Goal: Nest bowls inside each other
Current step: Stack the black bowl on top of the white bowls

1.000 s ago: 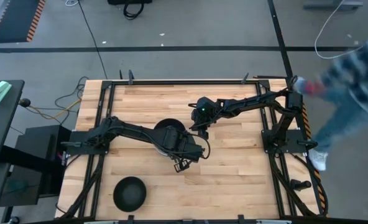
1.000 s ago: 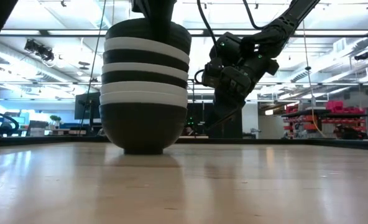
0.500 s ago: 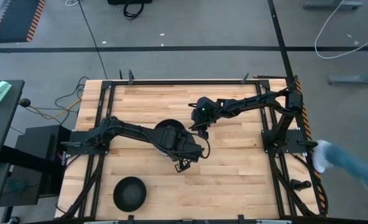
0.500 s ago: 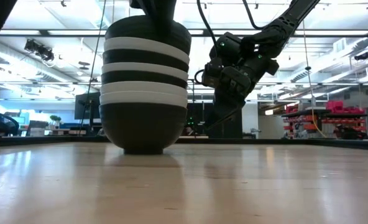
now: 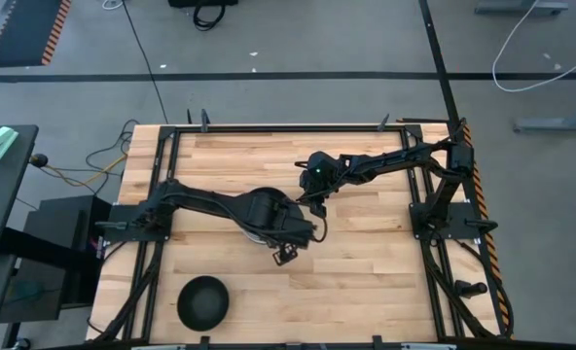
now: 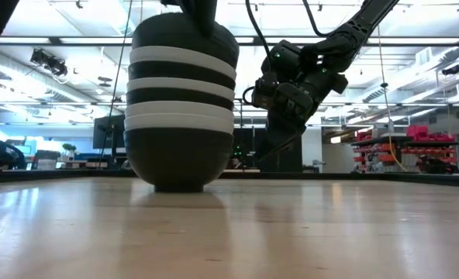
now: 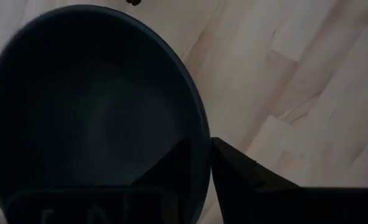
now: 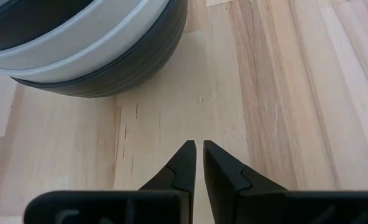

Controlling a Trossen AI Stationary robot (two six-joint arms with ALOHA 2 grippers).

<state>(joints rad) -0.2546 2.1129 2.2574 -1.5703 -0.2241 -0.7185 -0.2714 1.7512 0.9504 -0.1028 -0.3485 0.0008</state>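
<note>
Black fingers of the left gripper straddle the rim of the top bowl, one finger inside, one outside; whether they pinch it or stand slack, we cannot tell. That bowl, glossy black, crowns the stack, which we list as black and white bands standing upright on the table, near its middle. In the high view the left gripper and its arm cover most of the stack.

Right gripper: fingertips nearly touching, a thin gap between, nothing held; it hovers just beside the stack, over bare wood. In the low view it hangs clear of the table to the right of the stack.

One more black bowl sits apart, near the table's front left corner.

Surface: pale plank tabletop in a black frame. Beyond: grey floor with cables; a workshop with ceiling lights and red shelving.
</note>
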